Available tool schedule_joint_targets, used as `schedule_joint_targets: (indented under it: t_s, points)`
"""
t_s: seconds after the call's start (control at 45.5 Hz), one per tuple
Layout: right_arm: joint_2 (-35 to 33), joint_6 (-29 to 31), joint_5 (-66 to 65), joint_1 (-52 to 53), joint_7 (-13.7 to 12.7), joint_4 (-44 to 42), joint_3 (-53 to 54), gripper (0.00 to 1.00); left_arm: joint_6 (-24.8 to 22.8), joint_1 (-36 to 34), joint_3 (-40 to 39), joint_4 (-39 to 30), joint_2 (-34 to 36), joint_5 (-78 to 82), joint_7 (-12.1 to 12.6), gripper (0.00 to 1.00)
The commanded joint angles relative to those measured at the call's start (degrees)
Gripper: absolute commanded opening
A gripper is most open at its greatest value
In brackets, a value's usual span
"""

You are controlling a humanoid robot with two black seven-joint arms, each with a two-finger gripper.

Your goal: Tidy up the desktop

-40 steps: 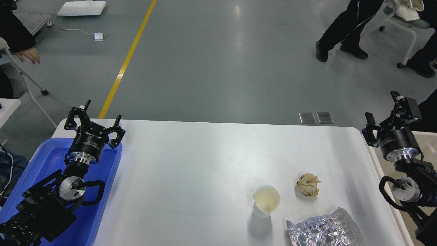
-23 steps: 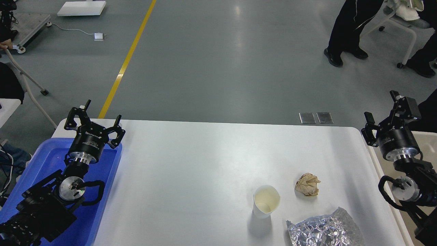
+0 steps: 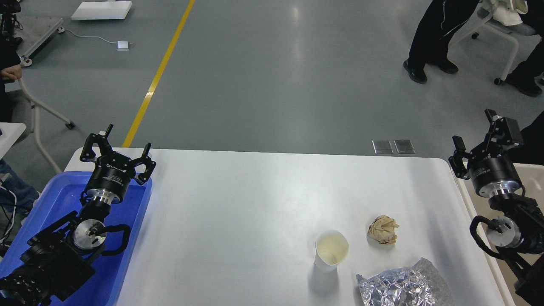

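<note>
The foil bag (image 3: 403, 287) at the table's (image 3: 238, 212) near right corner is cut off by the bottom edge; the blue tray (image 3: 127, 238) lies partly hidden under the left arm; the bin (image 3: 529, 174) runs off right.

A glossy grey-green concrete floor (image 3: 272, 76) reflected soft overhead light, crossed by a diagonal yellow painted line (image 3: 158, 74). A flat white rectangular board (image 3: 101, 10) lay far left. Two small square metal floor plates (image 3: 393, 146) sat side by side.
</note>
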Motion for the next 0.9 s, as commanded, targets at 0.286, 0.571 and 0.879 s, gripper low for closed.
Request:
schedule_joint_targets:
  t_s: [0.286, 0.571, 0.879]
  points:
    - [0.2, -0.4, -0.1, 0.2, 0.0, -0.4, 0.0, 1.00, -0.1, 0.0, 0.0, 0.0, 0.0, 0.0, 0.0, 1.00]
    - [0.5, -0.6, 0.2, 0.2, -0.1, -1.9, 0.0, 1.00, -0.1, 0.0, 0.0, 0.0, 0.0, 0.0, 0.0, 1.00]
    - [1.5, -0.1, 0.8, 1.7, -0.1, -3.8, -0.1, 1.00, -0.1, 0.0, 0.0, 0.0, 0.0, 0.0, 0.0, 1.00]
